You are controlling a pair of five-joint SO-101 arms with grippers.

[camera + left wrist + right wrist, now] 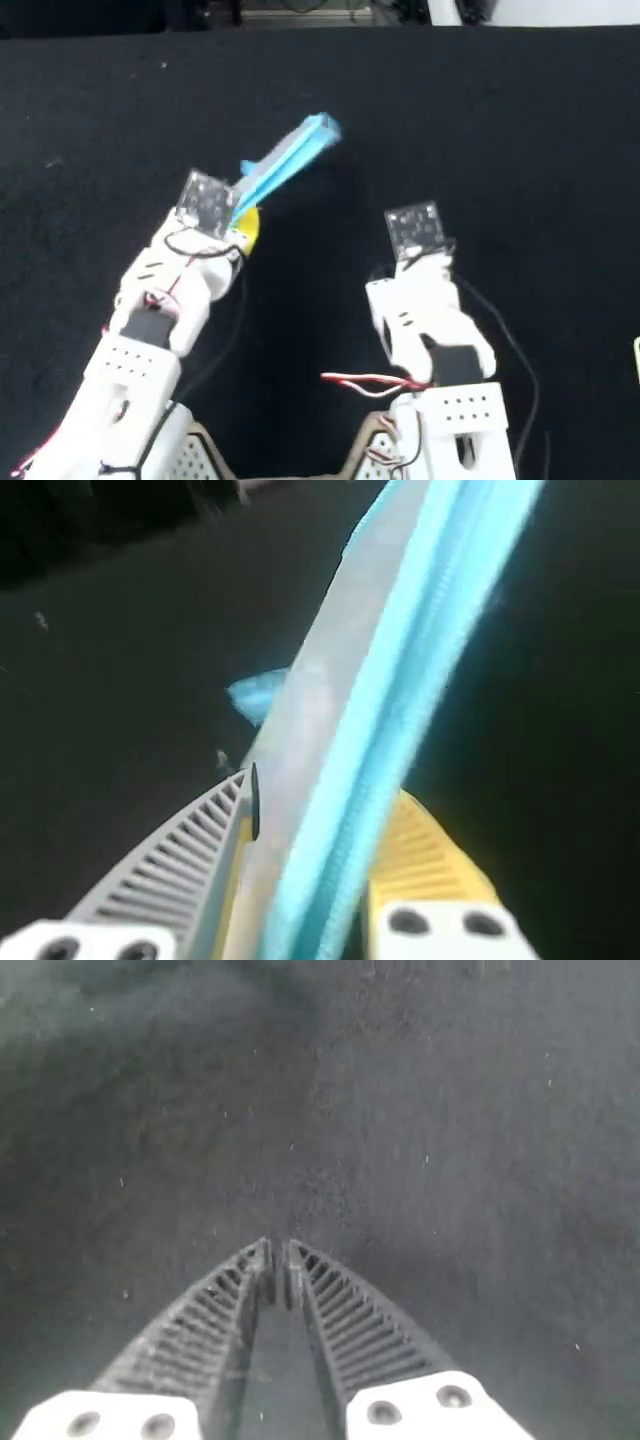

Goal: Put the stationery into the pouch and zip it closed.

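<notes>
The left gripper [330,795] grasps one end of the blue pouch [290,160], seemingly lifted over the middle of the tabletop [520,120], while the right gripper [278,1265], clenched on nothing, waits nearby; judging by this, the pouch is being presented, and next the right arm needs its zip.

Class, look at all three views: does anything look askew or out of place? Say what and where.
The blue pouch is clamped edge-up in the left hand, jutting out at a slant rather than lying flat on the table.
</notes>
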